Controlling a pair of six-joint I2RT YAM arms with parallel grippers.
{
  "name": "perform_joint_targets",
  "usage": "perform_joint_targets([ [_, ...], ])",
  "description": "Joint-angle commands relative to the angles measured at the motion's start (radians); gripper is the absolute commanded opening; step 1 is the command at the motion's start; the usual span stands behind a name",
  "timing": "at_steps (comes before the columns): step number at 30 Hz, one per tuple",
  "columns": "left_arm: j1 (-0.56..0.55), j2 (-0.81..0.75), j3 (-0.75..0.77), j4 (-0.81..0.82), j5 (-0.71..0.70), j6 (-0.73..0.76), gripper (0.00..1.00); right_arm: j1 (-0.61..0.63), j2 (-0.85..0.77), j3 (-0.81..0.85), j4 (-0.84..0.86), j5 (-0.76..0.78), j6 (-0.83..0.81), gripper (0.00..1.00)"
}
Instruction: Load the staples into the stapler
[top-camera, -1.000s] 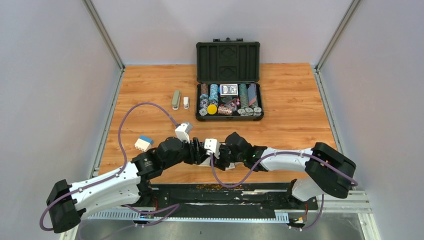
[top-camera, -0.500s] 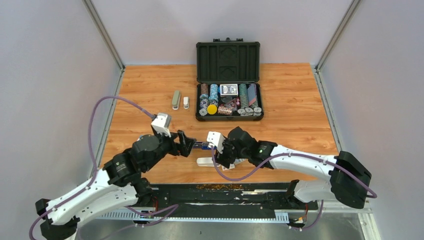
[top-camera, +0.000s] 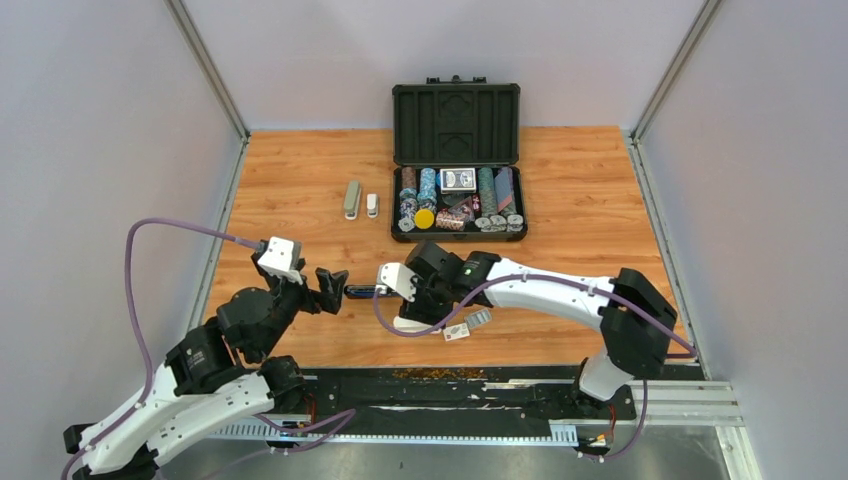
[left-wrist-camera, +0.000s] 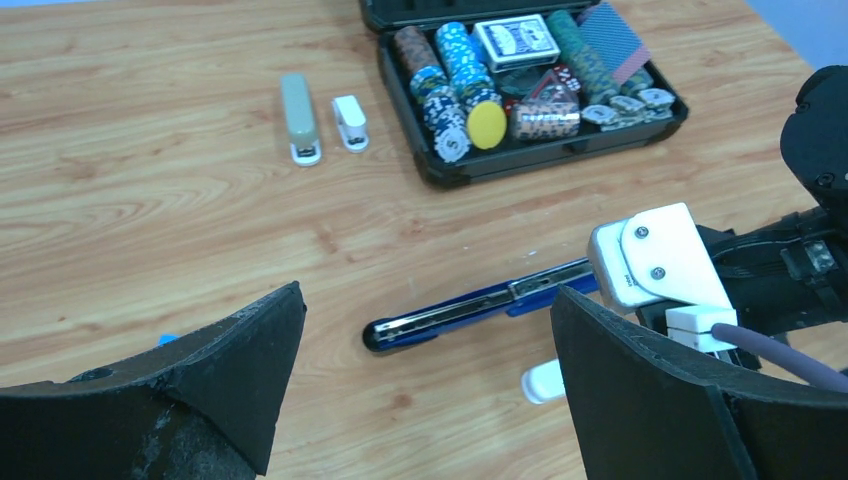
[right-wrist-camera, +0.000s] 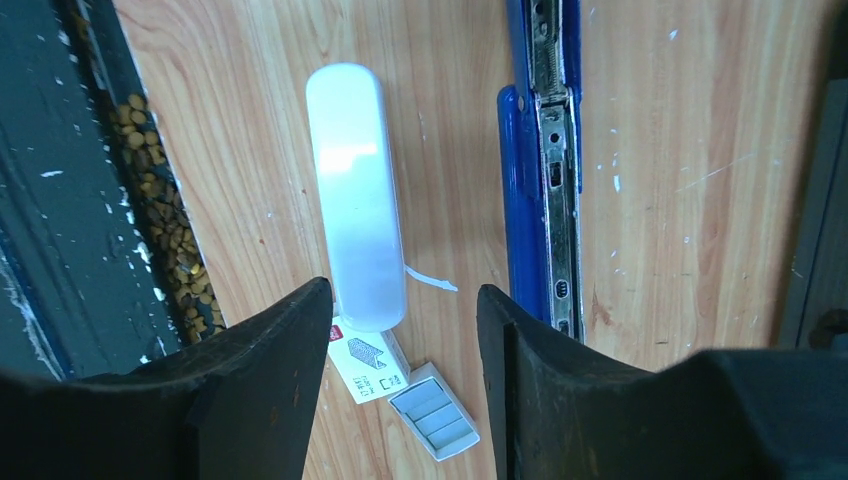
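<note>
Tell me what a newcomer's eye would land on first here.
The open black case of poker chips at the far middle draws the eye first. Nearer, the blue stapler lies opened on the table between the left gripper and right gripper, both open.

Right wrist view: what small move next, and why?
Probably shift the open, empty right pincer over the thin loose strip of staples and lower onto it; the long blue stapler lies nearby with its silver rail exposed.

The little white box (right-wrist-camera: 368, 364) is showing a red mark and tiny print, too small to read.
</note>
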Motion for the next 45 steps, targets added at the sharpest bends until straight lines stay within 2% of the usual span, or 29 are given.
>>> perform_joint_targets([
  [1,-0.003,-0.047,-0.041,0.011,-0.077,0.065,1.00,0.020,0.075,0.101,-0.133,0.057,-0.044,0.55],
  [11,-0.001,-0.091,-0.055,0.009,-0.102,0.075,1.00,0.053,0.178,0.161,-0.187,0.079,-0.061,0.48],
  [21,0.003,-0.090,-0.055,0.006,-0.102,0.072,1.00,0.058,0.213,0.151,-0.184,0.061,-0.062,0.23],
  [26,0.012,-0.084,-0.057,0.008,-0.095,0.073,1.00,0.058,0.239,0.121,-0.150,0.054,-0.059,0.14],
  [38,0.050,-0.068,-0.060,0.014,-0.056,0.078,1.00,0.058,0.289,0.048,-0.079,0.032,-0.036,0.03],
  [45,0.060,-0.067,-0.061,0.017,-0.049,0.076,1.00,0.058,0.171,0.090,-0.095,0.022,-0.025,0.00],
])
